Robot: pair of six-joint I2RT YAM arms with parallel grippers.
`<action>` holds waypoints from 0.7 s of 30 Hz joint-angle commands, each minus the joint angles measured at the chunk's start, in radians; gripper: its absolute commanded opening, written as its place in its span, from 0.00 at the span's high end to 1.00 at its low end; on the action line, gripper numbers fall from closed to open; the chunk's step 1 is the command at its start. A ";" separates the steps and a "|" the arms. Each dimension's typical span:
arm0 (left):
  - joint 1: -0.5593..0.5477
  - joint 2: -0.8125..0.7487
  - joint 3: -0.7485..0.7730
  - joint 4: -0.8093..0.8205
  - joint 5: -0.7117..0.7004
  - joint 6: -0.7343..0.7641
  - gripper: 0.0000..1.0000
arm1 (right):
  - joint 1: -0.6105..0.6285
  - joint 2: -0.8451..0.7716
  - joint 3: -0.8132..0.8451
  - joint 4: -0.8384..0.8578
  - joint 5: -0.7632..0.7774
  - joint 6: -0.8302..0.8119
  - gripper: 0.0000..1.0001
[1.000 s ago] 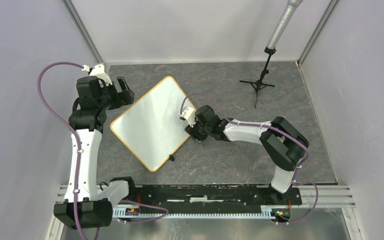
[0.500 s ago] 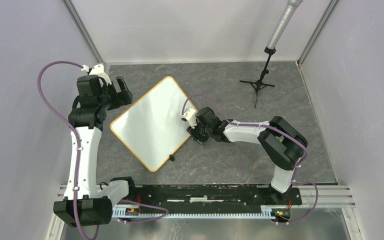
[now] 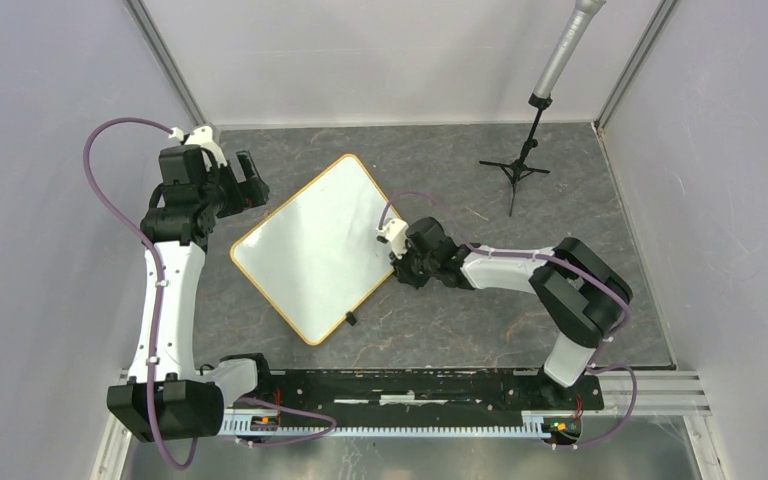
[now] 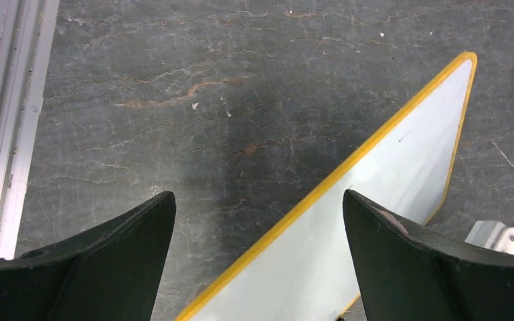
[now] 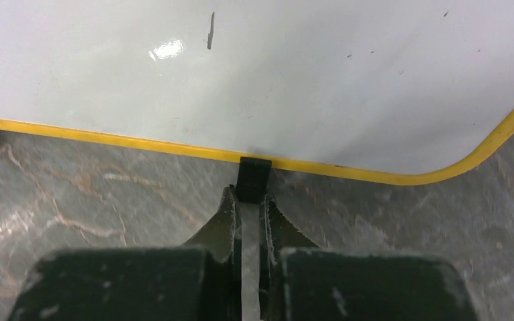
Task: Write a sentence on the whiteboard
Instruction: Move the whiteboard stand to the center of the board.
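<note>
The whiteboard (image 3: pixel 310 250) lies flat on the grey table, turned like a diamond, white with a yellow rim. The sentence is out of view: the face (image 5: pixel 274 80) is blank apart from a short dark streak. My right gripper (image 3: pixel 401 263) is low at the board's right edge, and in the right wrist view its jaws (image 5: pixel 249 192) are shut on a small black clip (image 5: pixel 252 175) on the rim. My left gripper (image 3: pixel 244 184) hovers open above the board's upper-left edge (image 4: pixel 388 200), and its fingers (image 4: pixel 258 200) hold nothing.
A second black clip (image 3: pixel 351 319) sits lower on the same edge. A small black tripod with a grey pole (image 3: pixel 522 165) stands at the back right. Pale walls close in both sides and the back. The arms' mounting rail (image 3: pixel 410 385) runs along the near edge.
The right gripper has shut on the clip and moved a little to the right, and the board has slid with it. The left arm shifted slightly and stayed open.
</note>
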 commanded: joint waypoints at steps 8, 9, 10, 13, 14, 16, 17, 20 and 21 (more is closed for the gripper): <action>-0.001 0.000 0.016 0.024 0.037 -0.076 0.00 | -0.060 -0.230 -0.255 -0.123 0.028 0.003 1.00; -0.001 -0.001 0.016 0.025 0.039 -0.077 0.00 | -0.063 -0.250 -0.270 -0.140 0.042 -0.001 1.00; -0.001 -0.001 0.016 0.025 0.040 -0.078 0.00 | -0.066 -0.265 -0.285 -0.154 0.052 -0.005 1.00; 0.000 0.001 0.017 0.025 0.045 -0.083 0.00 | -0.082 -0.315 -0.319 -0.196 0.083 0.008 1.00; -0.001 0.002 0.019 0.025 0.046 -0.085 0.00 | -0.088 -0.328 -0.328 -0.216 0.097 0.013 1.00; -0.001 0.002 0.021 0.025 0.046 -0.088 0.00 | -0.097 -0.351 -0.343 -0.242 0.136 0.024 1.00; -0.001 0.004 0.022 0.025 0.048 -0.089 0.00 | -0.100 -0.363 -0.355 -0.251 0.158 0.032 1.00; 0.000 0.006 0.026 0.025 0.049 -0.093 0.00 | -0.121 -0.401 -0.382 -0.278 0.164 0.088 1.00; 0.000 0.008 0.028 0.025 0.049 -0.095 0.00 | -0.123 -0.414 -0.383 -0.294 0.147 0.097 1.00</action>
